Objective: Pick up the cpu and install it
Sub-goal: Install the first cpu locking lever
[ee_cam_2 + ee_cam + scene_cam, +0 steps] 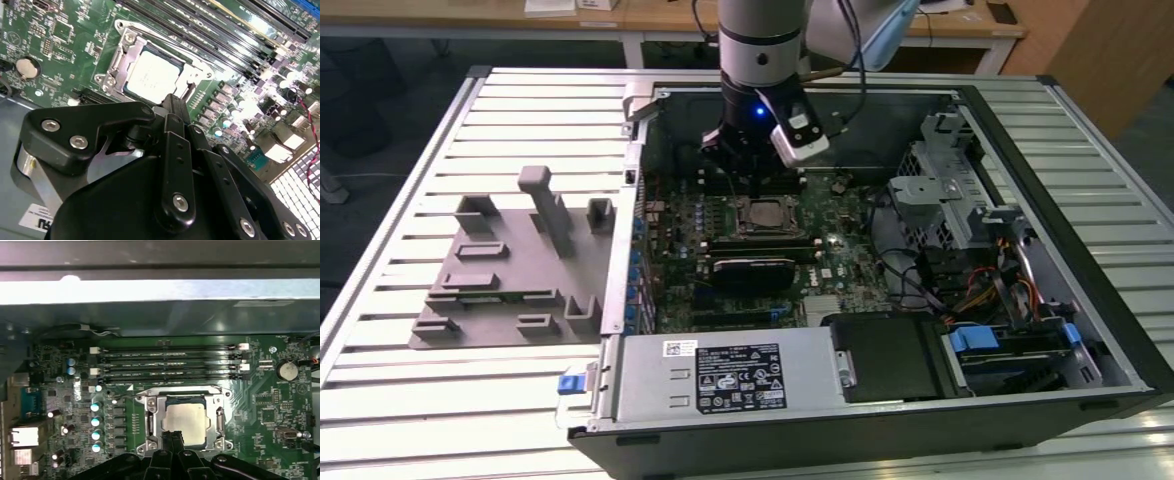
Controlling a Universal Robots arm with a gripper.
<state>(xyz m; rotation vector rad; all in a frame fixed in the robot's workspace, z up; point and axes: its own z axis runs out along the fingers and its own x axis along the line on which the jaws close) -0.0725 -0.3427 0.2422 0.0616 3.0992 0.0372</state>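
Exterior view: the arm reaches into the open computer case (1014, 150) on the slatted worktop (400, 400), its claw (750, 185) above the motherboard (841, 270); the cpu (759, 214) lies seated in its socket (149, 421); both wrist views show the claw (173, 436) hanging over the cpu (149, 76) (186, 424), fingers together, gripping nothing; a grey plastic plate (494, 290) lies beside the case.

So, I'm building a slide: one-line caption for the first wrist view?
The cpu sits in its motherboard socket, with the gripper just above its near edge.
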